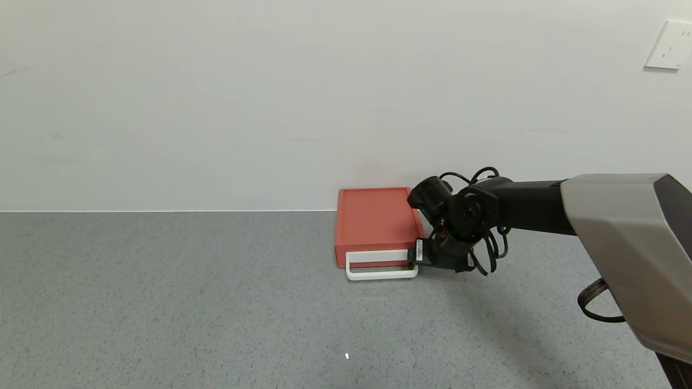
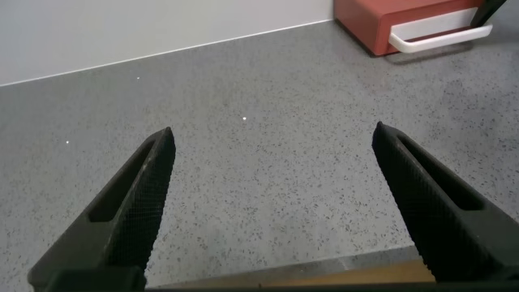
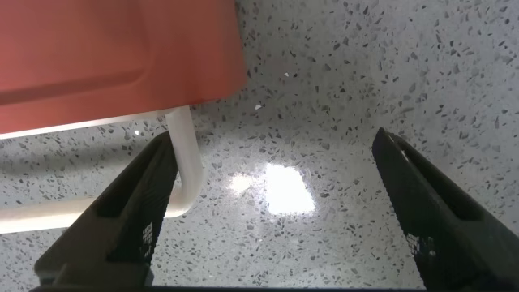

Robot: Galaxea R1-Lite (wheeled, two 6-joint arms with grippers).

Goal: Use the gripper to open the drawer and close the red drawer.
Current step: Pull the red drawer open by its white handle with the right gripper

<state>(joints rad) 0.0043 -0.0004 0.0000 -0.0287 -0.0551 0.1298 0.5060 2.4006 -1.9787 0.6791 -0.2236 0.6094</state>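
The orange-red drawer box (image 1: 374, 221) stands against the back wall on the grey counter, its white loop handle (image 1: 381, 265) facing front. The tray looks pushed in. My right gripper (image 1: 427, 258) hangs low at the handle's right end, open. In the right wrist view the jaws stand wide apart; the handle's corner (image 3: 185, 166) lies just inside one finger (image 3: 138, 215), below the red box (image 3: 113, 49). My left gripper (image 2: 274, 203) is open and empty over bare counter, far from the drawer (image 2: 389, 20); it does not show in the head view.
The speckled grey counter (image 1: 189, 302) stretches wide to the left and front of the drawer. A white wall runs behind it, with a socket plate (image 1: 670, 45) at the upper right. The right arm (image 1: 594, 216) reaches in from the right.
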